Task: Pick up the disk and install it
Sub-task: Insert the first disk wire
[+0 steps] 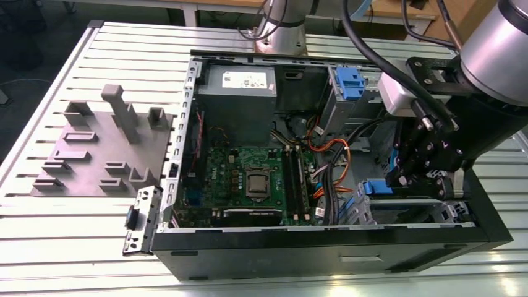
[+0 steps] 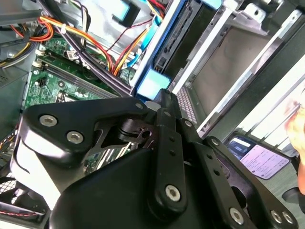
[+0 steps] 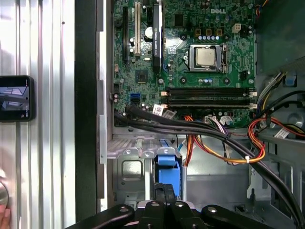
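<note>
The disk (image 1: pixel 375 187) stands on edge in the drive bay at the front corner of the open computer case (image 1: pixel 330 247), on the exterior view's right. Its blue plastic frame end (image 3: pixel 167 171) faces outward. My gripper (image 1: pixel 410 180) hangs over that bay with its black fingers (image 2: pixel 164 102) drawn together, and their tips are right at the disk's blue end (image 2: pixel 153 83). In the first wrist view the gripper (image 3: pixel 165 202) shows shut directly in front of the blue frame. Nothing is clamped between the fingers.
The motherboard (image 1: pixel 247 179) and bundles of orange and black cables (image 3: pixel 214 138) lie beside the bay. A second blue latch (image 1: pixel 350 83) sits in the upper bay. A grey fixture (image 1: pixel 99 148) stands on the slatted table. A phone (image 3: pixel 14 98) and a hand (image 2: pixel 298 124) are outside the case.
</note>
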Motion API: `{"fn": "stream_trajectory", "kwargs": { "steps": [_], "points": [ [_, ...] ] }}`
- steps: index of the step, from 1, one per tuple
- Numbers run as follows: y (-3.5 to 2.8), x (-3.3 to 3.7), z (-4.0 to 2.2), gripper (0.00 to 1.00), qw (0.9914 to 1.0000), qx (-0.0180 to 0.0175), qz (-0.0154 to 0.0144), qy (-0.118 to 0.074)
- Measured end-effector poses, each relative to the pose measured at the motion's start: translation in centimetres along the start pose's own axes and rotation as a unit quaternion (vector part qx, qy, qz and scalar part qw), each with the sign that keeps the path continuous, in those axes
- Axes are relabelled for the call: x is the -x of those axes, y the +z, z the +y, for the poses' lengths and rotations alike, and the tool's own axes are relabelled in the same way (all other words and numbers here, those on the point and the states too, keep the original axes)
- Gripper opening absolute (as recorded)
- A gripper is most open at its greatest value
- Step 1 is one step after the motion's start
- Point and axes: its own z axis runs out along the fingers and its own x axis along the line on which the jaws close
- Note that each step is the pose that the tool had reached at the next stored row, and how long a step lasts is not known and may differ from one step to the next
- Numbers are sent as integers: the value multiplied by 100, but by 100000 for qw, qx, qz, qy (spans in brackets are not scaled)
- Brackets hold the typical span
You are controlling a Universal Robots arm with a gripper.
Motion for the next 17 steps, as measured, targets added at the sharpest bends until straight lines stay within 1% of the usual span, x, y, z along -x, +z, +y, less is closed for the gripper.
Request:
{"fn": "stream_trajectory", "kwargs": {
  "steps": [2,15,17],
  "points": [
    [-1,1,-20,11,100000,2,5,-1],
    [0,1,-26,11,100000,0,10,3],
    [0,1,-51,11,100000,4,15,-6]
  ]
}}
